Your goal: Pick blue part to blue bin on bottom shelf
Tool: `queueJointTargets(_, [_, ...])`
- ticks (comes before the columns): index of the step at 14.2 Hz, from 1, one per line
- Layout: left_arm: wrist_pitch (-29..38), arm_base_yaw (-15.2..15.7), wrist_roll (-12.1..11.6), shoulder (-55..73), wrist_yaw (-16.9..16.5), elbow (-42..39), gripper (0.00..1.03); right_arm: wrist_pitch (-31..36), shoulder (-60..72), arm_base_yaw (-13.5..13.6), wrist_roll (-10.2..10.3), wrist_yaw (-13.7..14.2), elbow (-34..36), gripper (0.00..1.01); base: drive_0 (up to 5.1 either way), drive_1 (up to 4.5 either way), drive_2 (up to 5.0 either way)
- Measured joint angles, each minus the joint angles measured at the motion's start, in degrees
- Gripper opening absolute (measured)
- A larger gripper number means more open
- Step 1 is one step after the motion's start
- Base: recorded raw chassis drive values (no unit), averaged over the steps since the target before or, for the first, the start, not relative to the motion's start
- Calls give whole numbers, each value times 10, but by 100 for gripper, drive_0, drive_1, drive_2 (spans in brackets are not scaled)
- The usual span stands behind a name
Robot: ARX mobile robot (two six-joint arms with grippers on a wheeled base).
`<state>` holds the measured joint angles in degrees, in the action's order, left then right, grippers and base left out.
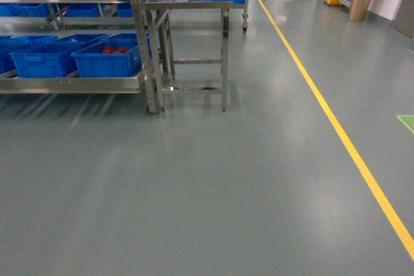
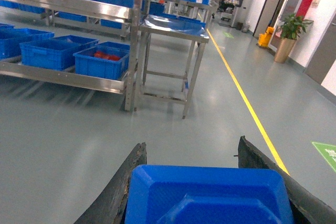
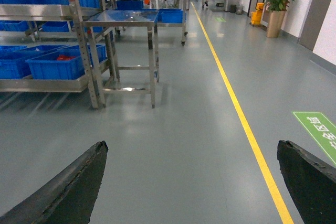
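Sitting between left hand (image 2: 210,182) fingers: blue part (image 2: 207,195)

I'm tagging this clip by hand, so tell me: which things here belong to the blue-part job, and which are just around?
Job:
- blue part, held between the left gripper fingers
- bottom shelf with blue bins

Just around:
- steel table
- yellow floor line
- potted plant
- right gripper, open and empty

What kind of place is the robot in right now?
Probably a factory or warehouse floor: steel racks holding blue bins, a steel work table, and a yellow lane line painted on the floor.
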<state>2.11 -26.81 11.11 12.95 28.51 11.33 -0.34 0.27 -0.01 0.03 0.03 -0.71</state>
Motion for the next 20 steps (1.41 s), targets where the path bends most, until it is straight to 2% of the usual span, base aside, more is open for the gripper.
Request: queueJointTargets(20, [-2, 0, 0, 0, 0, 0, 43, 0, 0, 0, 0, 0, 0, 98, 3, 434, -427])
